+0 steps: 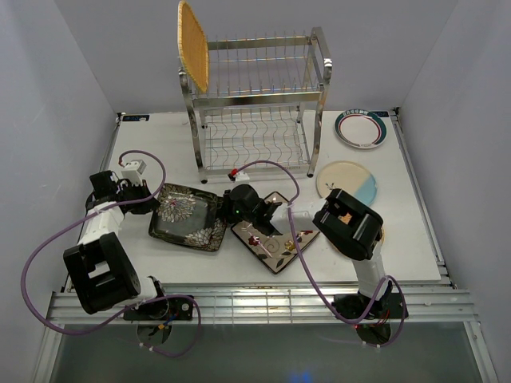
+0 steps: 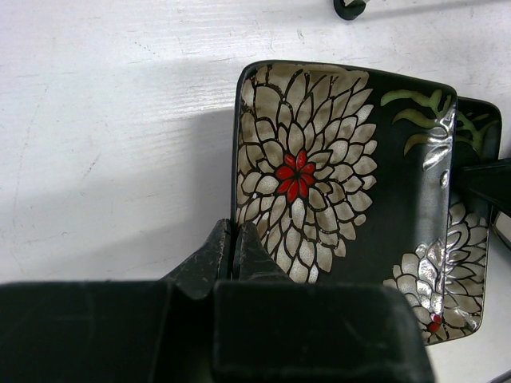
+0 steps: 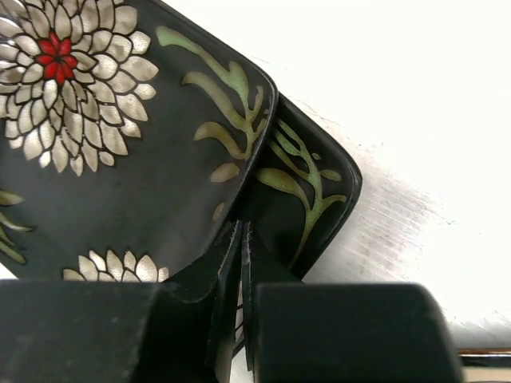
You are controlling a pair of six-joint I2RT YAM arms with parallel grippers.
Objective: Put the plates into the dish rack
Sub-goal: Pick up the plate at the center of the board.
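- The dish rack (image 1: 254, 96) stands at the far side of the table (image 1: 160, 144), its near foot close behind the plate in hand. A woven plate (image 1: 193, 46) stands upright at the left end of its upper tier. A plate swung up carelessly could strike a post or that woven plate.
- The top black flowered plate (image 2: 343, 199) lies nested in the lower black plate (image 2: 471, 247), near left of centre. If the pair sticks, the lower one may rise too and drop. If the arms move out of step, the glossy rim could twist free.
- A square floral plate (image 1: 279, 254) lies just right of the stack, under the right arm, which could scrape it.
- The cream-blue round plate (image 1: 349, 182) and teal-rimmed round plate (image 1: 361, 128) sit far right, out of the way.
- A purple cable (image 1: 267, 163) loops before the rack's foot and might snag.
- The left gripper (image 2: 234, 243) and right gripper (image 3: 241, 239) are closed tight, each apparently pinching an opposite rim of the top plate.
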